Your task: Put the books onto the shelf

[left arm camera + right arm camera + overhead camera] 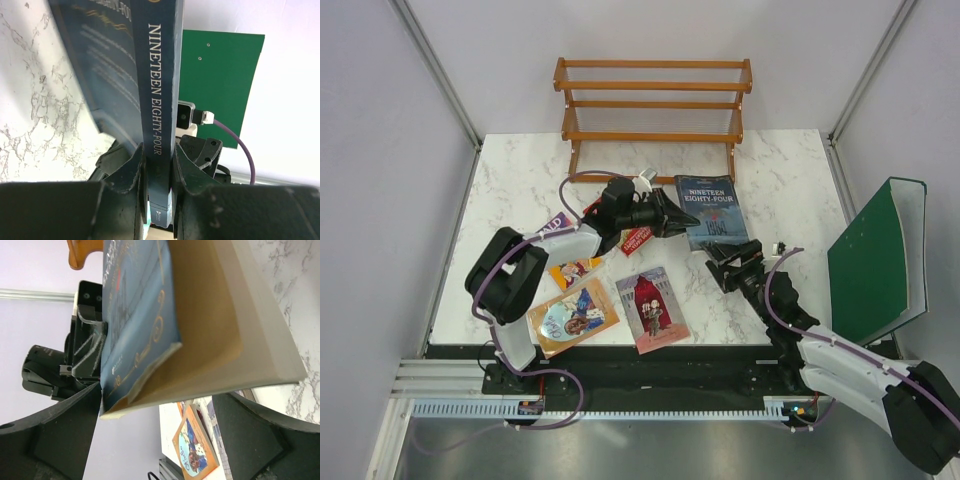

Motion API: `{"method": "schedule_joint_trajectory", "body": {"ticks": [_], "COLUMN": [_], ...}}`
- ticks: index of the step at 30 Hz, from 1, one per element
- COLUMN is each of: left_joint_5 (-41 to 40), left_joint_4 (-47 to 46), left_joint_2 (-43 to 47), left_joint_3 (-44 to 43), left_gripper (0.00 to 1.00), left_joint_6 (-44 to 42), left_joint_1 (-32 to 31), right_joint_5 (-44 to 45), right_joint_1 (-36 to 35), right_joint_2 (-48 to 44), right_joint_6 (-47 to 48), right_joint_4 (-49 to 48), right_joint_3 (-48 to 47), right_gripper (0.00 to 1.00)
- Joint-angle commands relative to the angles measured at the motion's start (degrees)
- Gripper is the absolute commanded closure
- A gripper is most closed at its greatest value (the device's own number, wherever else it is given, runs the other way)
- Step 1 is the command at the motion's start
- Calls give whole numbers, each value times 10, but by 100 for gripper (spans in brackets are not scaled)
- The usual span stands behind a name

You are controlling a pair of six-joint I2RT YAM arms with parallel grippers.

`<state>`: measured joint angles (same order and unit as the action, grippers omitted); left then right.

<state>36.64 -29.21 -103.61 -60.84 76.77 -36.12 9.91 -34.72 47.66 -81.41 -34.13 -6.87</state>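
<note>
My left gripper [670,215] is shut on the spine of the dark blue book "Nineteen Eighty-Four" [712,210], near its lower end; in the left wrist view both fingers [137,170] press the spine [161,80]. My right gripper [725,265] stands open just in front of that book's near edge. In the right wrist view the book [145,315] hangs ahead of the wide-apart fingers [65,435], its cover gaping at the corner. The wooden shelf [655,100] stands empty at the back. A red book [635,238], a purple-orange one [570,271], an orange one [572,317] and a pink one [653,307] lie flat.
A large green binder [875,265] leans upright at the table's right edge, close to the right arm. White walls enclose the table on three sides. The flat books lie under and in front of the left arm.
</note>
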Motion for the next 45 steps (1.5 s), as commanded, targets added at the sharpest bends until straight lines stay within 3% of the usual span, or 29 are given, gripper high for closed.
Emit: {"method": "schedule_joint_trajectory", "body": {"ticks": [1,8,15,18,19,21,23,24,31,32,33,34,38,39,41,42,43,44,45], "left_joint_5": [39,39,48,48,52,54,55,55,69,70,70,70,79,82,83,83,82,80,77], "left_joint_4": [-47,-42,-12,20,32,51,91,103,153,150,146,144,138,138,138,138,138,141,148], "left_joint_2": [24,67,102,107,109,109,109,110,104,104,104,102,98,98,99,99,102,102,104], "left_joint_3": [-30,34,79,80,78,71,57,52,53,56,62,63,53,49,42,42,41,39,36], "left_gripper": [98,98,98,98,98,98,98,98,98,98,98,98,98,98,98,98,98,98,98], "left_joint_6": [12,5,-20,-44,-50,-71,-91,-113,-155,-155,-154,-153,-153,-154,-155,-155,-155,-159,-165], "left_joint_1": [-9,-11,-23,-25,-25,-25,-25,-25,-26,-26,-26,-26,-32,-35,-39,-40,-40,-40,-40], "right_joint_5": [36,87,133,104,93,64,40,35,28,29,27,25,15,13,4,1,-3,-5,-6], "right_joint_1": [0,0,1,1,1,1,1,1,1,1,1,1,1,1,1,1,1,1,1], "right_joint_2": [4,-14,-47,-25,-17,8,30,34,21,18,16,15,25,32,39,45,48,49,50], "right_joint_6": [-9,4,39,67,74,93,113,118,150,155,164,166,168,166,164,163,161,160,161], "right_joint_4": [-58,-38,28,36,34,31,33,37,65,71,78,89,88,86,68,62,50,48,47], "right_joint_3": [5,-10,-43,-74,-88,-103,-124,-131,-161,-166,-175,-178,-184,-184,-181,-177,-176,-175,-175], "right_gripper": [2,2,9,30,47,65,95,100,100,93,69,59,38,38,49,66,76,95,100]}}
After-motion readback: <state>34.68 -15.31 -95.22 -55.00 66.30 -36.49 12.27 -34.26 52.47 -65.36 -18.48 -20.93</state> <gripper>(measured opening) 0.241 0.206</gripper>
